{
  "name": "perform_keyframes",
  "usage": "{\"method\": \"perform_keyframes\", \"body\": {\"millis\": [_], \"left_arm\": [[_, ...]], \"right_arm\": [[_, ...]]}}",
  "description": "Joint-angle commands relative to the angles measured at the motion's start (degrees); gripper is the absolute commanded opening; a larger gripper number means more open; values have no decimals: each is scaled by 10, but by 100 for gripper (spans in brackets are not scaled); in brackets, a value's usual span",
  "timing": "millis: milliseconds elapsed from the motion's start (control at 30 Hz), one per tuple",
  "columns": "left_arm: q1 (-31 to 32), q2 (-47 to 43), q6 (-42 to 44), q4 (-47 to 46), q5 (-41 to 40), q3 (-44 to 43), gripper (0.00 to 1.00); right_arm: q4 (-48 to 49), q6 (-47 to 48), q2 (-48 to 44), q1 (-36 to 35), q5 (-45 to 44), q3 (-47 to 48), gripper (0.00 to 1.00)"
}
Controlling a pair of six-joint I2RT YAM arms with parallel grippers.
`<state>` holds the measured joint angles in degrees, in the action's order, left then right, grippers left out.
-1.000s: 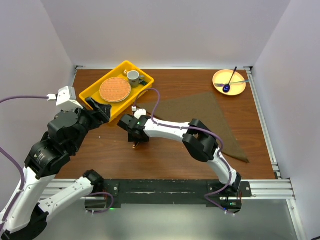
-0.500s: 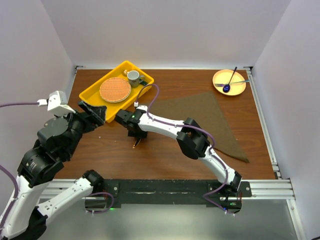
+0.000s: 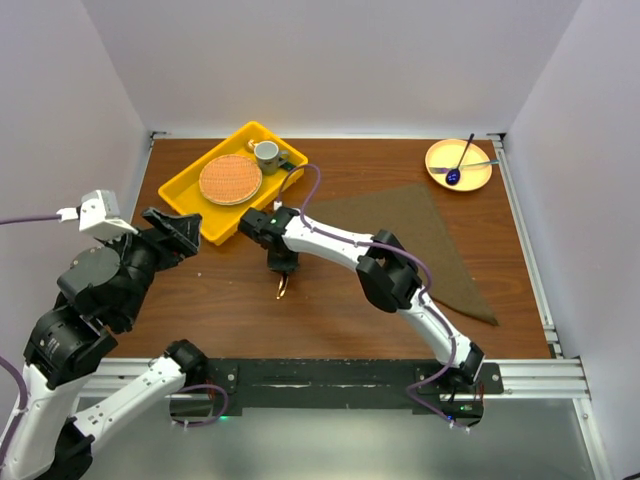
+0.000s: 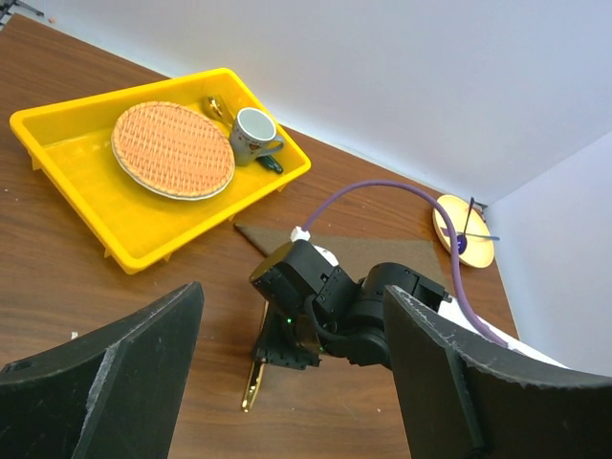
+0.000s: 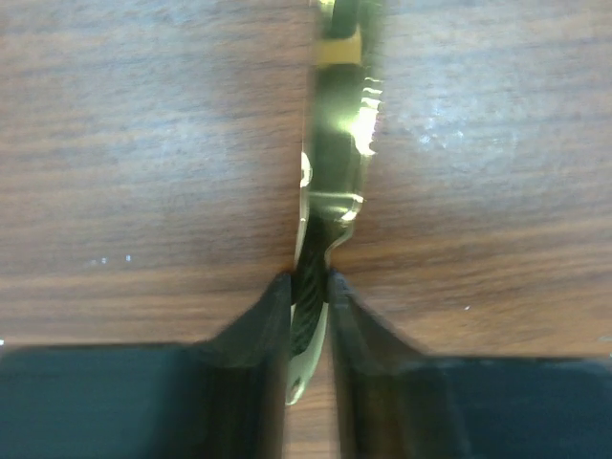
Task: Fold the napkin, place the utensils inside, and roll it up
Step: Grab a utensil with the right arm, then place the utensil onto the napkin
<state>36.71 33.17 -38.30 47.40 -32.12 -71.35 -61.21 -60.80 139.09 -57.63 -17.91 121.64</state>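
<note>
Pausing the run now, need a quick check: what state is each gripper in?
Left gripper: open, holding nothing.
Right gripper: closed on a gold utensil.

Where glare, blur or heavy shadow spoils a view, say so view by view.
Right wrist: the gold utensil flares with glare and smears toward the top, pinched in the right tool. Left wrist: the left tool's fingers loom dark and featureless, while the yellow tray is sharp. Top external: even light, soft shadows, no glare; the utensil shows only as a tiny sliver.
</note>
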Motion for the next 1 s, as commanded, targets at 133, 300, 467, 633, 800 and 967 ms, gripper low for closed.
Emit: {"method": "perform_keyframes", "body": {"millis": [133, 300, 467, 633, 800, 967], "left_arm": [[-3, -11, 12, -9, -13, -20, 81], [-2, -10, 14, -13, -9, -15, 81], [-2, 1, 7, -16, 4, -18, 81], [-3, 2, -6, -18, 10, -8, 81], [-3, 11, -9, -20, 14, -8, 81], [-3, 22, -6, -31, 22, 2, 81]], "right_arm": [[77, 153, -14, 8, 63, -120, 0], [110, 409, -103, 8, 31, -131, 0], [153, 502, -159, 8, 53, -188, 0], [200, 536, -219, 8, 66, -236, 0], [189, 581, -252, 10, 51, -236, 0], [174, 682, -290, 70, 83, -273, 0]]}}
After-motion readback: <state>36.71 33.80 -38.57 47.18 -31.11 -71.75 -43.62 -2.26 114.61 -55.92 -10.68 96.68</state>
